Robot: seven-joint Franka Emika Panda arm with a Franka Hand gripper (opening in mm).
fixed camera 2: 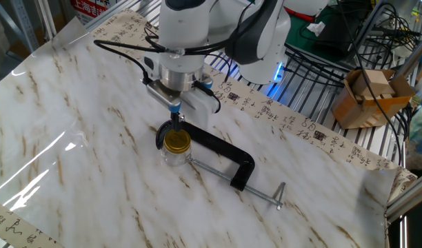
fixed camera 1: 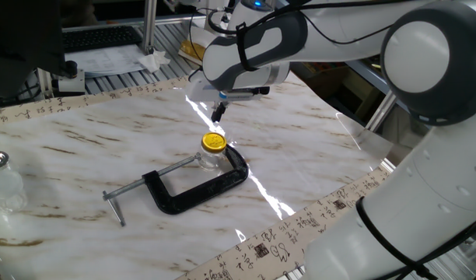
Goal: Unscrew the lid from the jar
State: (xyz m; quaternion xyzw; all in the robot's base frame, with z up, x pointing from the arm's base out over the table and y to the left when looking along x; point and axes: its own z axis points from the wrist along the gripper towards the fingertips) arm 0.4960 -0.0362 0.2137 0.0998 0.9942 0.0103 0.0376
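Observation:
The tiny clear glass jar (fixed camera 1: 211, 160) stands on the marble table, held in the jaws of a black C-clamp (fixed camera 1: 201, 187). Its bright-yellow ribbed lid (fixed camera 1: 213, 142) sits on top. My gripper (fixed camera 1: 217, 112) hangs a little above and behind the lid, not touching it. Its fingers look closed together and hold nothing. In the other fixed view the gripper (fixed camera 2: 175, 116) is just above the far edge of the lid (fixed camera 2: 176, 140), with the jar (fixed camera 2: 174, 156) under it and the clamp (fixed camera 2: 221, 150) stretching to the right.
A larger clear glass vessel with a silver top (fixed camera 1: 1, 182) stands at the table's left edge. The clamp's screw rod and handle (fixed camera 1: 117, 204) stick out to the left. A cardboard box (fixed camera 2: 366, 93) sits off the table on a wire rack.

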